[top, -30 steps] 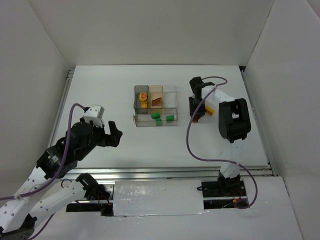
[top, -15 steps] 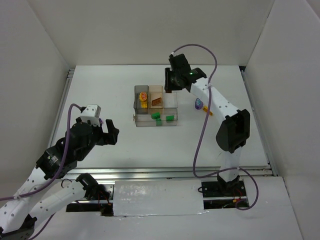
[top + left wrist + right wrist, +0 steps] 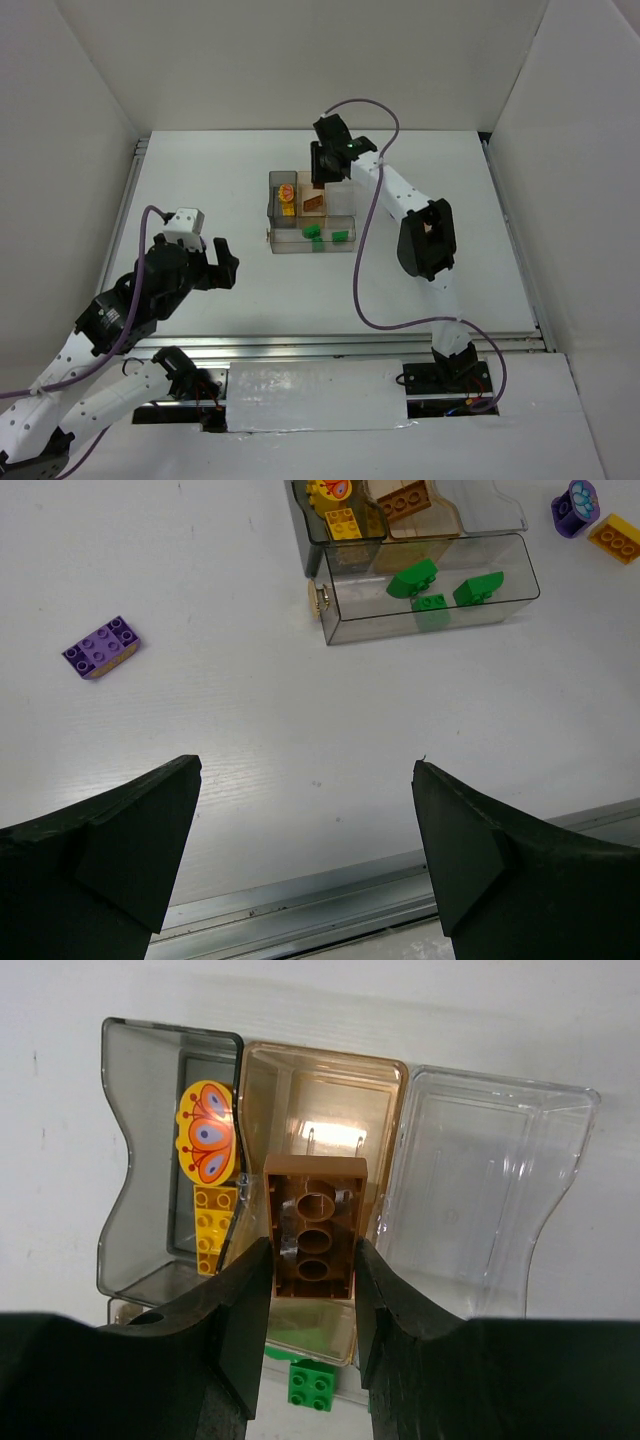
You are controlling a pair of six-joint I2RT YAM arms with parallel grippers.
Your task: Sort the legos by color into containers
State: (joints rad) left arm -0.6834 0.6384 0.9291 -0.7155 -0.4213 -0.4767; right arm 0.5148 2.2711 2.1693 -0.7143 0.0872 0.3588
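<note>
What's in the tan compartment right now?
One brown brick lies in the tan compartment. From the right wrist, the right pincer and its held brick cover part of the floor.

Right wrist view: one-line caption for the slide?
Right gripper holds a brown studded plastic brick above the tan compartment of the transparent divided plastic tray.

White tabletop inside plain white walls, possibly foam board; aluminium rail in front.
</note>
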